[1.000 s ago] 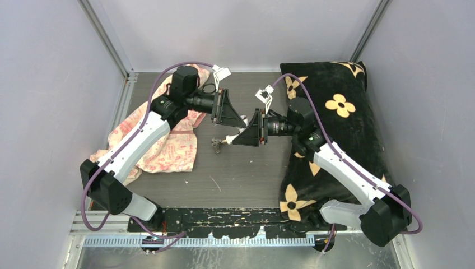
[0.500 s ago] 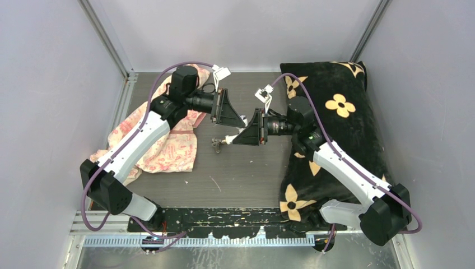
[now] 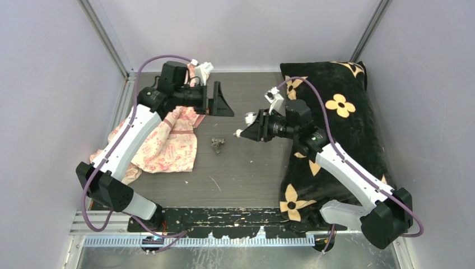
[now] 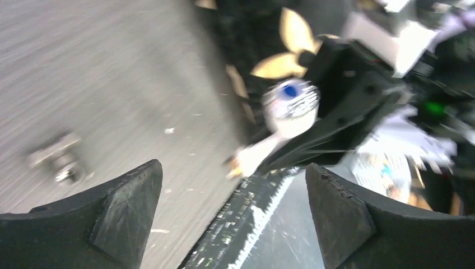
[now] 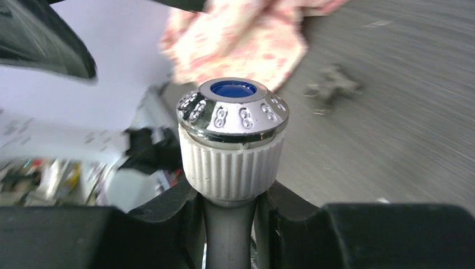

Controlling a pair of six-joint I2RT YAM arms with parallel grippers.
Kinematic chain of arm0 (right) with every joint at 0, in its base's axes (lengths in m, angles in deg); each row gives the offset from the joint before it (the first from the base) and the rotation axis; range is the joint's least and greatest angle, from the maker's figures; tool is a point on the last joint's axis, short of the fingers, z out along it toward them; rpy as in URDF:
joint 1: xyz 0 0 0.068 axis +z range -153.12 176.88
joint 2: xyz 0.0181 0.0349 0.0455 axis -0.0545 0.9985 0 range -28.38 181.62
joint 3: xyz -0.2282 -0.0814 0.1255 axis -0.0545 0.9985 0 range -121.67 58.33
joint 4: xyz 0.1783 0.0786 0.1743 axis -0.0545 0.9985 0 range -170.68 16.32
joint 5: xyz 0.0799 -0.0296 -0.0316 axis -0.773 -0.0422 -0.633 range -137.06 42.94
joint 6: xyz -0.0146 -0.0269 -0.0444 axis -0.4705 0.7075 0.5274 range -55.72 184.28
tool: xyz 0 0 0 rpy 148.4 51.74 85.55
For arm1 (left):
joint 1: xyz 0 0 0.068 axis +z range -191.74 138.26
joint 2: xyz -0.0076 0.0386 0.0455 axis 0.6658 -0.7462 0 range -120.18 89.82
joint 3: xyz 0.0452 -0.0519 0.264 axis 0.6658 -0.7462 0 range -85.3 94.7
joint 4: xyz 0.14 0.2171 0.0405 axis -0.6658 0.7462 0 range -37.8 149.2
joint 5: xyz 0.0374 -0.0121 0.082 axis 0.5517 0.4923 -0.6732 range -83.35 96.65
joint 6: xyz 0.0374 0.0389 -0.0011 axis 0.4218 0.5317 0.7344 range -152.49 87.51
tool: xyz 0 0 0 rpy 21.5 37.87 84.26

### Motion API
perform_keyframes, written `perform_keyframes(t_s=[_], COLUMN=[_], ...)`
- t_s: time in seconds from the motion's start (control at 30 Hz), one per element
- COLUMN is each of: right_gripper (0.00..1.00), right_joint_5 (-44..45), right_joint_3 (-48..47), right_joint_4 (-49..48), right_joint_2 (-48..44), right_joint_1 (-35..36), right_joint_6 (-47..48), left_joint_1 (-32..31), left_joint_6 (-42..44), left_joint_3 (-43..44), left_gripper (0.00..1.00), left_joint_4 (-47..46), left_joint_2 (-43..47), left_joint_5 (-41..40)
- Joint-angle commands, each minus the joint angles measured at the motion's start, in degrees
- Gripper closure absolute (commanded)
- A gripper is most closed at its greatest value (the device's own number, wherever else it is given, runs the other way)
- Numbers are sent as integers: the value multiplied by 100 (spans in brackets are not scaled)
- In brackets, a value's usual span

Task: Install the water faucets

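Grey ribbed tabletop [image 3: 246, 174]: your right gripper [image 3: 253, 128] clamps the white plastic blue-knobbed tap [image 3: 245, 124]; the dark grey metal fitting [image 3: 217, 144] lies at its eight o'clock. Your left gripper [image 3: 224, 105] gapes wide at ten o'clock.

Smearing the small dark grey metal fitting [image 4: 59, 162] into a streaky blob in the left wrist view, with detail unreadable. Cropping the left gripper's black fingers [image 4: 112, 218] at the bottom edge. Hiding the lower stem of the white plastic tap [image 5: 232, 140] between the right gripper's dark fingers [image 5: 168, 224]. Blurring the pink-patterned cloth [image 5: 246, 39] behind its knob.
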Motion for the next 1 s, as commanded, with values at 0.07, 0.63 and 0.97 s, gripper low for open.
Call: perform_keyframes(t_s=[0.07,0.63,0.97], right_gripper=[99,99,99], right_joint_5=[2860,3553,3196], right_joint_3=[121,423,422], right_joint_4=[1047,671,648], right_joint_2=[-588,-839,-786], right_joint_1=[-687,-813,-810], right_joint_6=[13,-260,-352], left_joint_1=[380,-769,-754], left_joint_6=[177,-924,-977], left_joint_3=[-564,-3189,-2967], left_gripper=[0,19,28], left_joint_4=[739,-1416,-1791], left_joint_2=[460,140,-984], left_joint_5=[-2940,-4674,-4778])
